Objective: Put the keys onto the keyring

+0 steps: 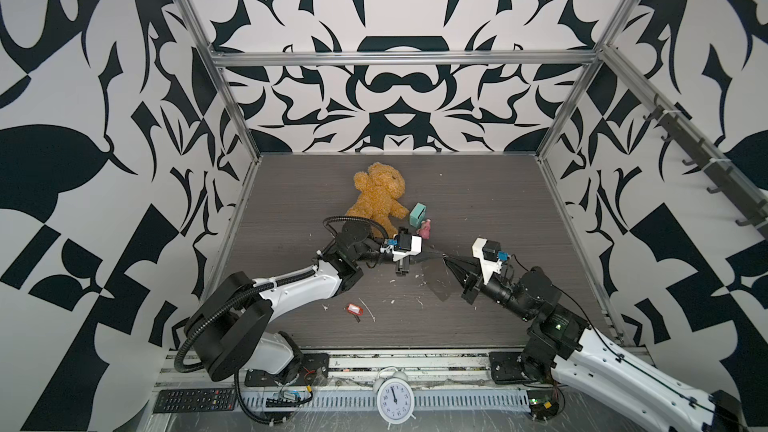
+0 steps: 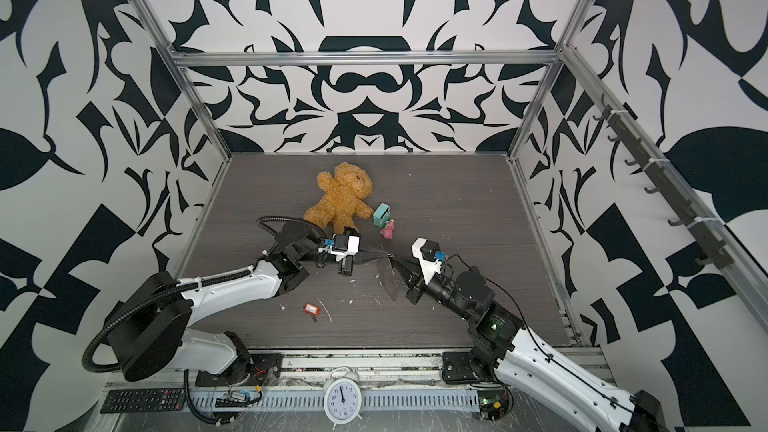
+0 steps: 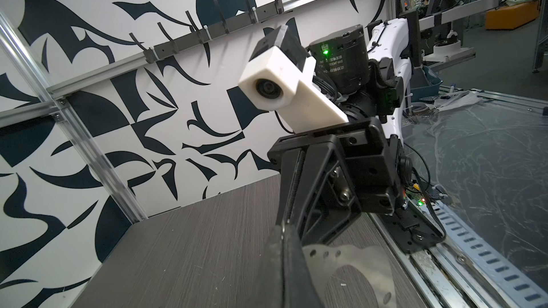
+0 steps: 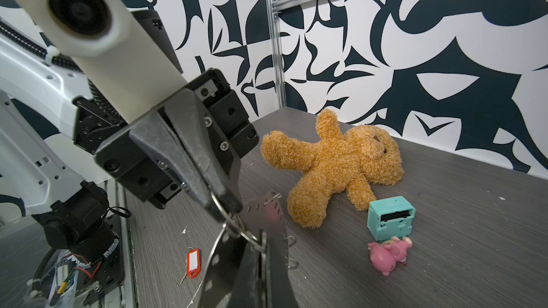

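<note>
Near the bench [image 1: 478,209] front edge, toward its left corner: red tag [image 1: 353,308] lying flat, long axis roughly along that edge, nearer the left arm. Beyond, mid-bench: left fingers [image 4: 204,173] and right fingers [image 1: 455,268] tip to tip, both clamped shut on the keyring [image 4: 234,226].

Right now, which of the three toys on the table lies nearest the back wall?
The brown teddy bear; the teal box and pink pig lie further forward.
</note>
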Action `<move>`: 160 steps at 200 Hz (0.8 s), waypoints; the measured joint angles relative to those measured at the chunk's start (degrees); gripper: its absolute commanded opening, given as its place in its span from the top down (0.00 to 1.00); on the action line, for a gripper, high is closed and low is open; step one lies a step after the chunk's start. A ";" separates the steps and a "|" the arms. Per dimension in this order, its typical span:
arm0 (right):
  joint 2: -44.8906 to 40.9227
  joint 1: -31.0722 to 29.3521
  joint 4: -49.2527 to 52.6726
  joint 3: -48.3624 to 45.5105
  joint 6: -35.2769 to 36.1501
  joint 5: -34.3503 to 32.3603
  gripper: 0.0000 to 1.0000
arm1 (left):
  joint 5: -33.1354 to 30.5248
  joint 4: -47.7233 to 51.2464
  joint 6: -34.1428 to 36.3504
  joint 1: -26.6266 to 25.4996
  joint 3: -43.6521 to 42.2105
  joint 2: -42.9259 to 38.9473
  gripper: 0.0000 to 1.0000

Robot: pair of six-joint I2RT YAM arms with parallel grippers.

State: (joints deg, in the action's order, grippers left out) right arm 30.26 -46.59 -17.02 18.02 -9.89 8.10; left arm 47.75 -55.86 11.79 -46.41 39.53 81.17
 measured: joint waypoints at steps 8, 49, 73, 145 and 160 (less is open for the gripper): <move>-0.31 0.00 -0.07 -0.13 0.00 -0.17 1.00 | -0.04 -0.11 0.00 0.00 0.00 0.00 1.00; -1.70 -0.02 -0.22 -0.59 0.02 -1.18 1.00 | -0.39 -0.81 -0.04 -0.11 0.00 0.00 1.00; -2.38 -0.07 -0.09 -0.63 0.00 -2.12 1.00 | -1.22 -1.36 -0.24 -0.13 0.00 0.00 0.93; -2.84 -0.04 6.03 -0.63 -0.31 -10.75 1.00 | -3.30 -3.93 -0.76 -0.20 0.00 0.02 0.58; -2.84 -0.04 7.13 -0.61 -0.48 -12.57 1.00 | -3.96 -3.15 0.31 -0.20 0.02 0.02 0.59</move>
State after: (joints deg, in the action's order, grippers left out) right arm 27.42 -46.63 -9.89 17.41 -10.37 -4.47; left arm 43.79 -59.00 12.10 -46.61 39.55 81.19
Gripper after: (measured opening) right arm 0.059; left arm 0.416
